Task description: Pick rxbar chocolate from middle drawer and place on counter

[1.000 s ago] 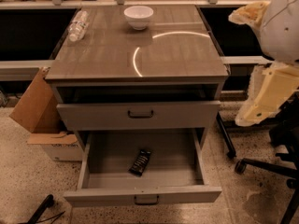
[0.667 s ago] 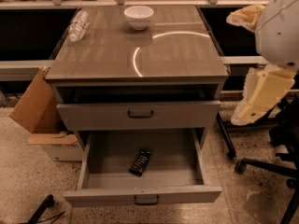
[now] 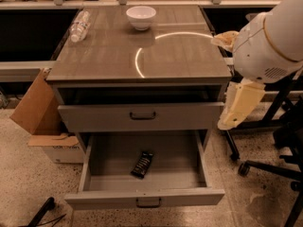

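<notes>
- Room: I see pale speckled floor (image 3: 28, 174), with dark shelving behind the cabinet and a rail along the back.
- Counter (image 3: 104, 56): glossy grey-brown wood-grain top with a bright curved light reflection (image 3: 137, 63) across the middle.
- Robot arm (image 3: 270, 41): big white shell at the right edge, level with the counter's right side.
- Middle drawer (image 3: 142, 198): pulled fully out, grey, with a dark handle mid-front. The upper drawer (image 3: 94, 117) above it is shut or close to it.
- Cardboard box (image 3: 31, 103): leans at the cabinet's left, with a white carton (image 3: 59, 150) under it.
- Chair base (image 3: 265, 167): black legs on castors, on the floor to the right.
- Gripper (image 3: 236, 109): cream piece hanging just right of the upper drawer's end and above the floor, not over the open drawer. It is apart. It is holding nothing that I can see.
- White bowl (image 3: 141, 17): upright at the back centre of the counter.
- Clear bottle (image 3: 79, 26): lying on its side at the back left of the counter.
- Rxbar chocolate (image 3: 142, 164): black wrapper, lying flat on the middle drawer's floor, near centre and slightly angled.
- Versus a second ago: the cream gripper piece has swung left, closer to the cabinet. Bar, bowl, bottle and both drawers are in the same spots.
- Counts: 1 cabinet, 2 drawers, 1 bowl, 1 bottle, 1 bar, 1 cardboard box, 1 carton, 1 arm.
</notes>
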Tool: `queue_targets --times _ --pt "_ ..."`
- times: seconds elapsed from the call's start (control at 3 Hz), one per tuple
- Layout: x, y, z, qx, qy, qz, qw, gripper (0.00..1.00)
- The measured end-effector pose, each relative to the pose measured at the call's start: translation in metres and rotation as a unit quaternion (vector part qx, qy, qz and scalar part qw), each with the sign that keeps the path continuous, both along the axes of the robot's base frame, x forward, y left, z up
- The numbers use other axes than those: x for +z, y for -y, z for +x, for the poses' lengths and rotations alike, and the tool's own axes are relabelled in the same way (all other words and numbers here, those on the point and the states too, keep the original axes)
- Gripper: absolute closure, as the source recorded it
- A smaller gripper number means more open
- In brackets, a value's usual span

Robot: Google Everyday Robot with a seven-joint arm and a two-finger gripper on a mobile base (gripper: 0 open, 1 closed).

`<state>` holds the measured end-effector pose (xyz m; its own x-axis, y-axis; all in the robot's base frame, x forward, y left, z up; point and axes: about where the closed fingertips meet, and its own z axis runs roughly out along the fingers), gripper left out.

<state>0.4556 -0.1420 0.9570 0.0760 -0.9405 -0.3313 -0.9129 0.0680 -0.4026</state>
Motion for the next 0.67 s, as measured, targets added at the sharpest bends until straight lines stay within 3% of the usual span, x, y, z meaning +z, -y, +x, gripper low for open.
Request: queue_targets --times 0.33,0.67 --pt "-0.0354 -0.0089 0.0130 0.018 -0.034 -0.003 0.9993 0.00" --pt "-0.0424 -0.0114 0.0147 0.021 -0.037 -0.006 0.9991 0.00"
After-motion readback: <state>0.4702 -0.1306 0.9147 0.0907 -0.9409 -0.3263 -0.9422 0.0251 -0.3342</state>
